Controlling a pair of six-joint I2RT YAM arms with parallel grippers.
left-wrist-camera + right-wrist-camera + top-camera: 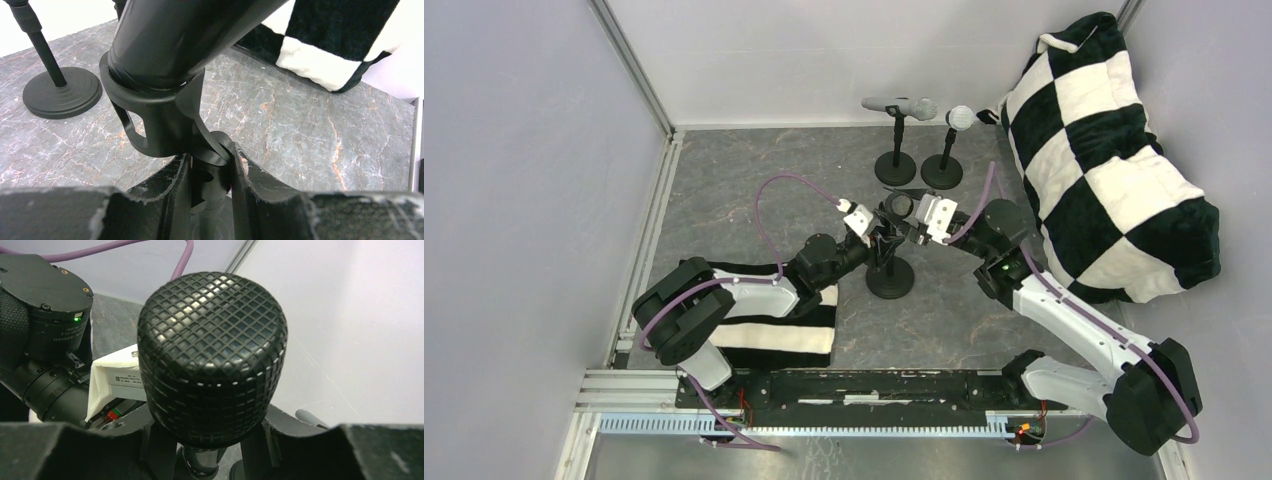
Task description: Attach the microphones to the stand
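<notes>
A black microphone (902,207) sits tilted in the clip (155,115) of the middle stand (890,276). Its mesh head (212,355) fills the right wrist view and its body (190,35) fills the top of the left wrist view. My right gripper (918,216) (207,455) is shut on the black microphone just below the head. My left gripper (881,238) (211,172) is shut on the stand's post under the clip. At the back, a silver-grey microphone (899,105) lies in a stand (895,165), and a second microphone (959,118) sits in a stand (941,170).
A large black-and-white checkered cushion (1104,170) fills the right side, close to my right arm. A black-and-white striped cloth (774,335) lies under my left arm. Grey walls enclose the marbled table (744,200). A back stand's base (60,92) shows in the left wrist view.
</notes>
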